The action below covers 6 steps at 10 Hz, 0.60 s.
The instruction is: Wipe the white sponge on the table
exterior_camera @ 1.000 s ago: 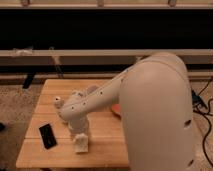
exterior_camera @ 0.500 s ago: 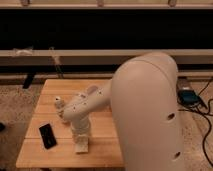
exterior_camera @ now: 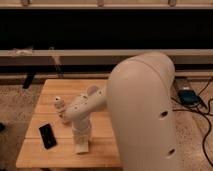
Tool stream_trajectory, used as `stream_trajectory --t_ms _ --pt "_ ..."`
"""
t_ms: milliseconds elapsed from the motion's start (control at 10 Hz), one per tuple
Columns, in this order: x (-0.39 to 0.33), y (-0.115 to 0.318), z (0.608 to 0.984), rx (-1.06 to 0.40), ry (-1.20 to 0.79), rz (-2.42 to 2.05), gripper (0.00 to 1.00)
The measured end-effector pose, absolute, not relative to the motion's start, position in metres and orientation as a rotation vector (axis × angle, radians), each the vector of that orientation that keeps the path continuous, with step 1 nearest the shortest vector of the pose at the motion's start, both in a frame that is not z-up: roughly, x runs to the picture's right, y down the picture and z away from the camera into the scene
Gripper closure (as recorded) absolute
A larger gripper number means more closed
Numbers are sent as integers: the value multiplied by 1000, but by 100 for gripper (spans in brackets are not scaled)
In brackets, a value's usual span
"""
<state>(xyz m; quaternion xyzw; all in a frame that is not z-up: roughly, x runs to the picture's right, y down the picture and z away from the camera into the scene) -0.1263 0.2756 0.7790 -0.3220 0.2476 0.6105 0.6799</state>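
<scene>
The light wooden table fills the lower left of the camera view. The white sponge lies flat on it near the front edge. My gripper points straight down onto the sponge and sits on top of it. The white arm runs from the large shoulder at the right down to the sponge and hides the table's right part.
A black phone-like slab lies on the table left of the sponge. A small white figurine bottle stands further back at the left. Cables and a blue device lie on the floor at the right. A dark wall with rails stands behind.
The big white arm body has swung left and covers more of the table's right side. The gripper has come down on the sponge at about the same spot.
</scene>
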Motion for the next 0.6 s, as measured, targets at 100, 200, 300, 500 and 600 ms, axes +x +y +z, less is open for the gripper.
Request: stream_trajectory --t_ms 100,200,300,500,600 --pt "-120 276 777 -712 570 1387 70" --pt "-116 275 776 -702 574 1404 78" --pt "-111 272 774 -686 577 1421 87" --pt "-94 256 775 -645 577 1464 100" --pt "-85 247 777 -623 577 1485 100"
